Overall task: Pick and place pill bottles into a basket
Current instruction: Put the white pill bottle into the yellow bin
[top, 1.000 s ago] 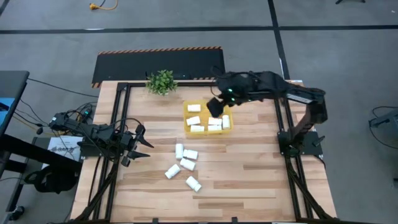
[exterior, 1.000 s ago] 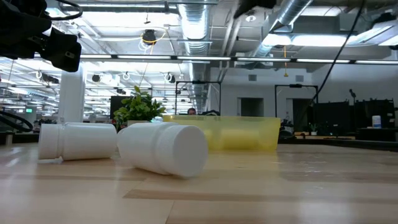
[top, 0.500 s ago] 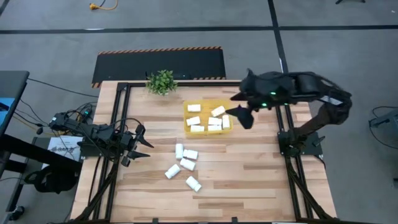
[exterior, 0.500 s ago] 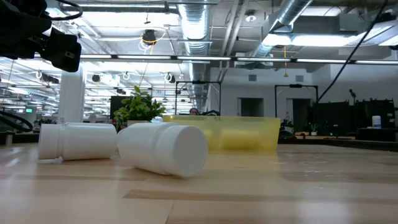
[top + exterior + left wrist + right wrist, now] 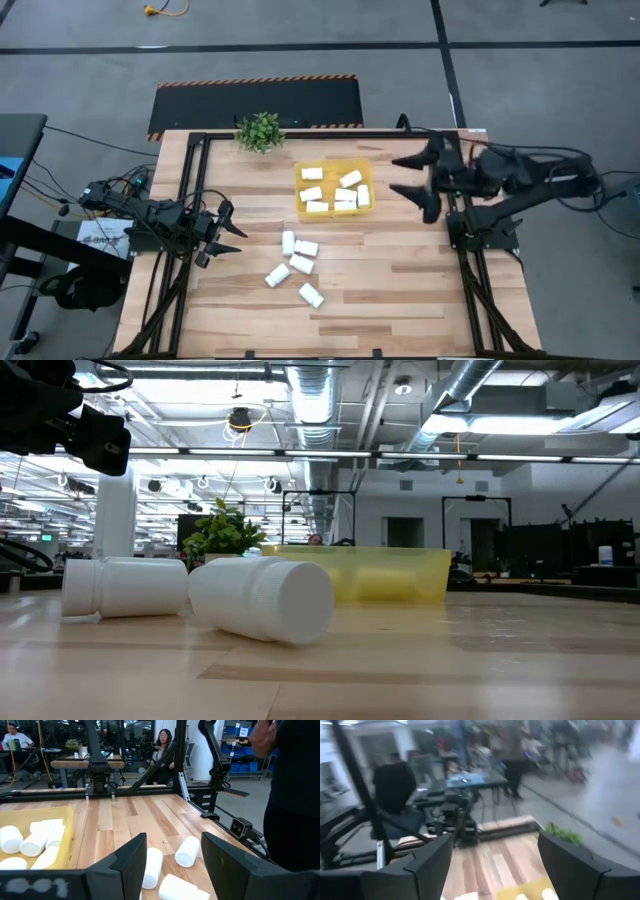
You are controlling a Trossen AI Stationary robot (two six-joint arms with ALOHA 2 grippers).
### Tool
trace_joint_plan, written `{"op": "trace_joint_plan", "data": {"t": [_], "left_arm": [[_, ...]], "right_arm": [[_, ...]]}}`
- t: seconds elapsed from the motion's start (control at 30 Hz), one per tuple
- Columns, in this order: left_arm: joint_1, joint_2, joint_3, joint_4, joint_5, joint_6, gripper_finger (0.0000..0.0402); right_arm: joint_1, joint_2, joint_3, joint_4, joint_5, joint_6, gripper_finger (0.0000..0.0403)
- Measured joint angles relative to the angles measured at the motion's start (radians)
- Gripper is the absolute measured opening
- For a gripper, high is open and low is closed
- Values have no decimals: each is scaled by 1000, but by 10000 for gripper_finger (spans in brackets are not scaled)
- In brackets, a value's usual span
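The yellow basket [image 5: 335, 187] stands at the table's far middle with several white pill bottles [image 5: 349, 179] lying in it. Several more pill bottles [image 5: 301, 264] lie on their sides on the wood nearer the front; two of them [image 5: 262, 598] show close up in the low view. My right gripper [image 5: 413, 177] hangs open and empty in the air right of the basket, near the right frame rail, its fingers pointing level toward the basket. At the table's left edge my left gripper [image 5: 228, 222] waits, open and empty, pointing level at the loose bottles [image 5: 188, 851].
A small green plant [image 5: 260, 131] stands at the far edge, left of the basket. Black frame rails [image 5: 190, 190] run along both sides of the table. In the left wrist view, people [image 5: 162, 742] show beyond the table. Bare wood lies right of the loose bottles.
My right gripper has drawn back from above the basket toward the table's right edge, tipping up to level and rolling as it went. The bottles and basket lie as before.
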Motion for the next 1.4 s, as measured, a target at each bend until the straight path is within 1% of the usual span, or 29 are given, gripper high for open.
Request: {"op": "trace_joint_plan", "data": {"t": [0.07, 0.13, 0.23, 0.4, 0.5, 0.67, 0.8, 0.97, 1.13, 1.27, 1.4], "left_arm": [[0, 0, 0, 0, 0, 0, 177], [0, 0, 0, 0, 0, 0, 177], [0, 0, 0, 0, 0, 0, 177], [0, 0, 0, 0, 0, 0, 177], [0, 0, 0, 0, 0, 0, 177], [0, 0, 0, 0, 0, 0, 177], [0, 0, 0, 0, 0, 0, 177], [0, 0, 0, 0, 0, 0, 177], [0, 0, 0, 0, 0, 0, 177], [0, 0, 0, 0, 0, 0, 177], [0, 0, 0, 0, 0, 0, 177]], "right_arm": [[-13, -91, -149, 112, -78, -81, 286], [-21, -169, -272, 184, -163, -136, 286], [-25, -268, -416, 214, -249, -158, 286], [-24, -391, -603, 223, -261, -159, 286], [-24, -477, -708, 279, -266, -161, 286], [-24, -648, -855, 306, -324, -185, 286], [-24, -766, -914, 264, -332, -185, 286], [-8, -851, -935, 158, -369, -174, 286], [16, -858, -936, 68, -402, -152, 286], [9, -858, -936, -22, -380, -121, 286], [-21, -858, -943, -34, -365, -99, 286]]}}
